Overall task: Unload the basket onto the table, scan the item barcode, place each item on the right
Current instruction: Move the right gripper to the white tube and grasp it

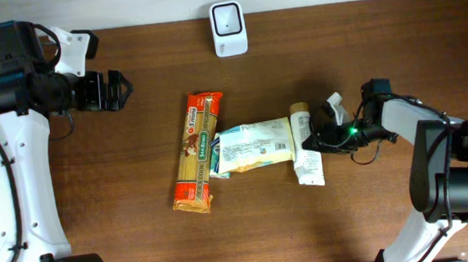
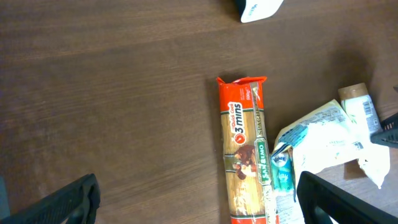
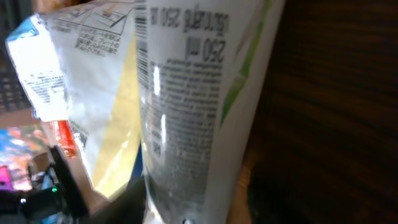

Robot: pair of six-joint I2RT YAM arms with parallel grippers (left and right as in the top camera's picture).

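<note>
A white tube (image 1: pixel 307 160) with a tan cap lies on the table, right of a white pouch (image 1: pixel 256 143) and an orange pasta packet (image 1: pixel 198 150). My right gripper (image 1: pixel 309 144) is at the tube's right edge. In the right wrist view the tube (image 3: pixel 193 106) fills the frame between my right gripper's (image 3: pixel 199 208) fingers. The left finger (image 3: pixel 127 196) lies against it, and a thin brown strip shows beside the dark right finger (image 3: pixel 273 199). The white scanner (image 1: pixel 228 28) stands at the back edge. My left gripper (image 1: pixel 118 90) hovers open at the far left, its fingers (image 2: pixel 68 199) wide apart.
In the left wrist view the pasta packet (image 2: pixel 245 149) lies lengthwise, with the pouch (image 2: pixel 317 140) and the tube (image 2: pixel 360 115) to its right and the scanner (image 2: pixel 258 9) at the top edge. Bare wood table (image 1: pixel 96 184) spreads around the items.
</note>
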